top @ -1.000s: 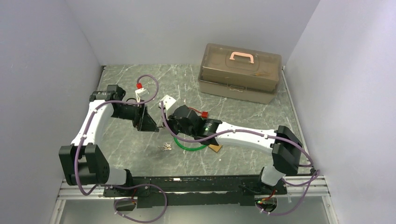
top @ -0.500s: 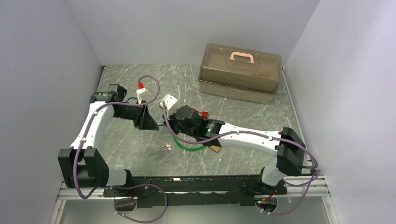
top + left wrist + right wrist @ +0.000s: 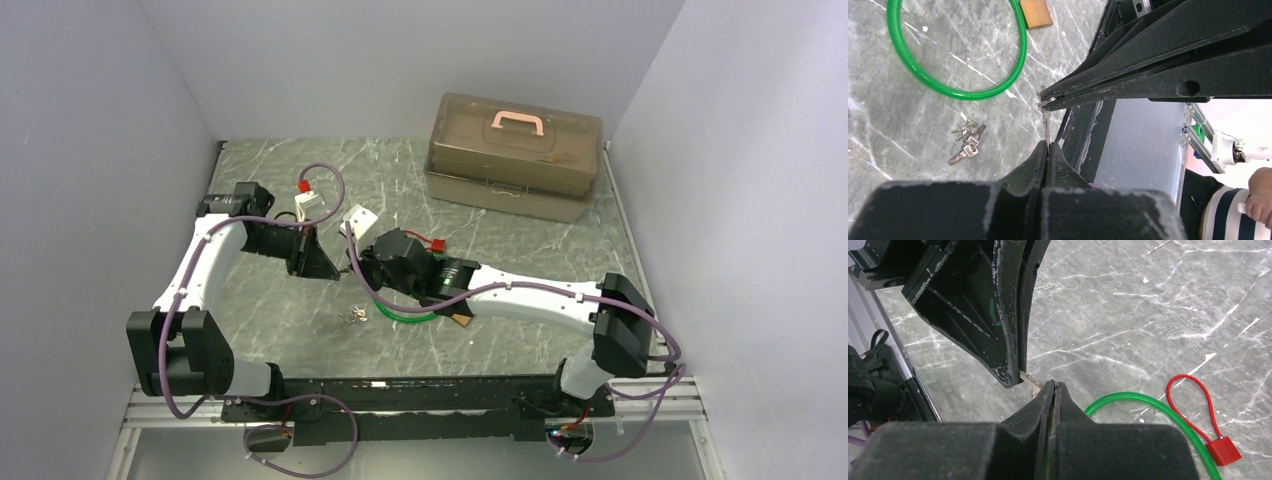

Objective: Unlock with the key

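A small silver key (image 3: 1046, 121) spans the gap between my two grippers above the table. In the left wrist view my left gripper (image 3: 1048, 146) is shut on its lower end, and my right gripper (image 3: 1042, 103) is shut on its upper end. The right wrist view shows the same key (image 3: 1031, 380) running from the left gripper (image 3: 1013, 382) into the right gripper (image 3: 1054, 384). From the top camera both tips meet at mid-table (image 3: 346, 268). The brass padlock (image 3: 1035, 13) with its green cable loop (image 3: 950, 91) lies on the table below, apart from both grippers.
A bunch of spare keys (image 3: 967, 140) lies loose on the marble table beside the green loop. A small red lock on a red cord (image 3: 1222, 450) rests to the right. A brown toolbox with a pink handle (image 3: 515, 155) stands at the back right.
My left gripper has shut on the free end of the key that the right gripper holds. Both arms have stayed nearly in place.
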{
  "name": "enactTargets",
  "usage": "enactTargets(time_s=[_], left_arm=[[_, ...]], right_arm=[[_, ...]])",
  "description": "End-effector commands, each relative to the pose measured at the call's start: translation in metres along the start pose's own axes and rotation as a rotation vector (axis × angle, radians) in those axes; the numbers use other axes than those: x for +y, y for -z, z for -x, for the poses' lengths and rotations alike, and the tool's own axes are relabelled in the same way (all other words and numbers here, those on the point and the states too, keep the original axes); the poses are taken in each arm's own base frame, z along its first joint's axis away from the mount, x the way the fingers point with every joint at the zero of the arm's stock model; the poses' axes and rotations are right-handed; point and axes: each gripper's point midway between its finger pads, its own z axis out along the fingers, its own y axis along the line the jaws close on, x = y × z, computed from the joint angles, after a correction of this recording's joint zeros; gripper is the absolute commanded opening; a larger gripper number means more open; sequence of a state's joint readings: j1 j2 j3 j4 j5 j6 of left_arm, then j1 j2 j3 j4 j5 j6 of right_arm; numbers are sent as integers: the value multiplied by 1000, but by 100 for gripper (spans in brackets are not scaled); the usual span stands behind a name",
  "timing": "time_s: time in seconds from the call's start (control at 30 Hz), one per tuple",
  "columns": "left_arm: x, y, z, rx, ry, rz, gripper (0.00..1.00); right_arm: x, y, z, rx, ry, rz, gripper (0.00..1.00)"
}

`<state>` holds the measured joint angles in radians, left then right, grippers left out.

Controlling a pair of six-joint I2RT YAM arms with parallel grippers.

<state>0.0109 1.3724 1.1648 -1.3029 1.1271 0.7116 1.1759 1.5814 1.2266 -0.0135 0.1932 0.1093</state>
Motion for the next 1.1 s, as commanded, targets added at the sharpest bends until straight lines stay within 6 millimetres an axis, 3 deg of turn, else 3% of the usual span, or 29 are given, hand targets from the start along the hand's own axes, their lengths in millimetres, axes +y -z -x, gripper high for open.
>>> enactTargets(time_s=[0.0, 0.1, 0.2, 0.3, 0.57, 0.87, 1.07], left_arm=[[-15, 3, 11, -31, -77, -44, 0], [-23, 6, 9, -20, -105, -65, 0], [-31, 12, 7, 5, -158, -65, 0], [-41, 14, 5, 48, -228, -51, 0], [-66, 21, 4, 142, -411, 27, 0], [-91, 27, 21, 153, -524, 54, 0], [-95, 26, 29, 133, -510, 43, 0]], right_arm=[[9, 16, 38, -122, -7, 41, 0], [15, 25, 42, -148, -11, 85, 9], [17, 36, 48, -177, -13, 113, 35], [14, 53, 63, -218, -26, 148, 42], [-1, 110, 106, -326, -102, 444, 47], [33, 116, 89, -189, -71, 787, 51], [40, 120, 86, -193, -55, 820, 53]])
